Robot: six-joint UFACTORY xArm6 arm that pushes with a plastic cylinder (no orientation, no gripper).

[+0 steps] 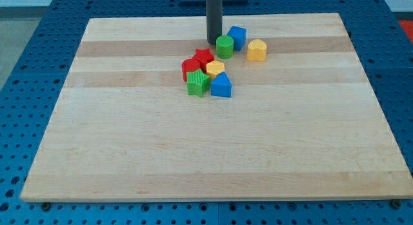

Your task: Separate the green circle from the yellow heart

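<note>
The green circle (224,47) stands near the view's top centre of the wooden board (129,154). The yellow heart (257,50) lies a short way to its right, apart from it. A blue block (237,37) sits between and just above them, touching the green circle. My tip (213,44) is down on the board right at the green circle's left side, at or very close to touching it.
Just below the green circle lies a tight cluster: a red star (204,57), a red block (191,68), a yellow block (215,68), a green block (198,83) and a blue triangle-like block (221,86).
</note>
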